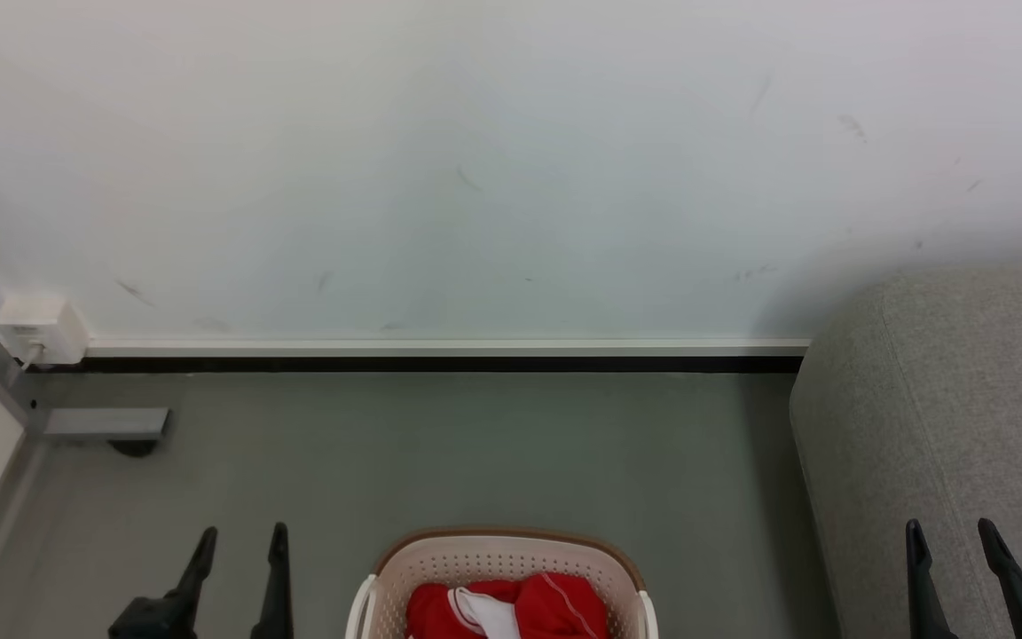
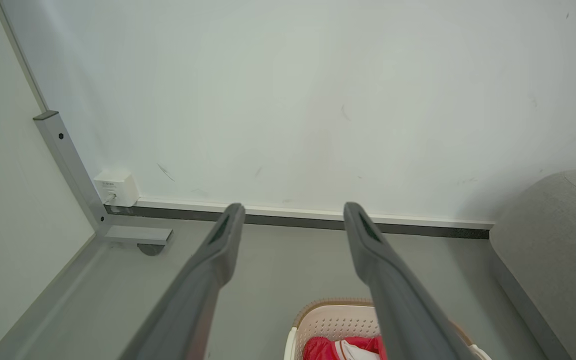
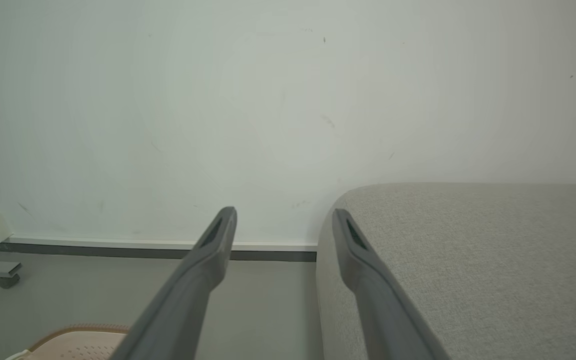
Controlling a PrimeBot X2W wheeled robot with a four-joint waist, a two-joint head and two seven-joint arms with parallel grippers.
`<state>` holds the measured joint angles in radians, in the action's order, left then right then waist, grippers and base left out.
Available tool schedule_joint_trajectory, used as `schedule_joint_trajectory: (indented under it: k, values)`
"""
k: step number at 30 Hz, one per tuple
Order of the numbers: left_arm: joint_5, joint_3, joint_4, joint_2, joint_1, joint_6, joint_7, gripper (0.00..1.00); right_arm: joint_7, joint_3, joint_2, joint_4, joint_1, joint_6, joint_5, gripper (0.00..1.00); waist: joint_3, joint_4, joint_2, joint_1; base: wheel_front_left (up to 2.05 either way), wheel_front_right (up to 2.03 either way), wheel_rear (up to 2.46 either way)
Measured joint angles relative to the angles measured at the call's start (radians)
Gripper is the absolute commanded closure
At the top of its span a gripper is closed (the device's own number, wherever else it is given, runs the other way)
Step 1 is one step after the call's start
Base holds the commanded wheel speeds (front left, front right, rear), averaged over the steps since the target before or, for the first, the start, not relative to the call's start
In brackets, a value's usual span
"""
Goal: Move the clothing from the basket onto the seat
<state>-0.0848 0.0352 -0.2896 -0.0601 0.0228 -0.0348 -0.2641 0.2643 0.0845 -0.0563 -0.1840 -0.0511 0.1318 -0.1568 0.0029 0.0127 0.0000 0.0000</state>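
Note:
The cream basket (image 1: 440,564) with a brown rim stands on the floor at the bottom middle of the head view, cut off by the frame edge. Red clothing (image 1: 555,608) with white panels lies bunched inside it. The grey seat (image 1: 955,399) fills the right side. My left gripper (image 1: 240,537) is open to the left of the basket, apart from it. My right gripper (image 1: 955,532) is open in front of the seat. In the left wrist view the basket (image 2: 328,320) and clothing (image 2: 318,347) lie below the open left gripper (image 2: 293,210). The seat (image 3: 468,260) is beside the open right gripper (image 3: 283,212).
A white wall (image 1: 475,160) with a dark baseboard (image 1: 440,364) runs across the back. A white wall box (image 1: 41,328) and a grey metal frame foot (image 1: 107,424) sit at the left. Grey floor (image 1: 475,444) lies between basket and wall.

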Motion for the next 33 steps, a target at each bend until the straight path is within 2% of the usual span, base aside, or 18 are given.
schedule_joint_trajectory:
  k: [18,26,33]
  values:
    - [0.016,0.01,0.003,0.009,0.013,-0.013,0.0,0.0,0.0,-0.006,0.0,0.007,0.006,0.0,0.003,0.0,0.03,-0.018,0.0,0.0,0.0,0.0,0.0]
    - [0.032,-0.061,-0.004,0.011,0.108,-0.025,0.0,0.0,0.0,-0.009,-0.011,0.037,0.069,0.0,-0.012,0.0,0.128,-0.028,0.0,0.0001,0.0,0.0,0.0]
    - [0.063,-0.148,-0.089,0.012,0.259,-0.036,0.0,0.0,0.0,-0.023,-0.024,0.071,0.175,0.0,-0.031,0.0,0.269,-0.042,0.0,0.0001,0.0,0.0,0.0]
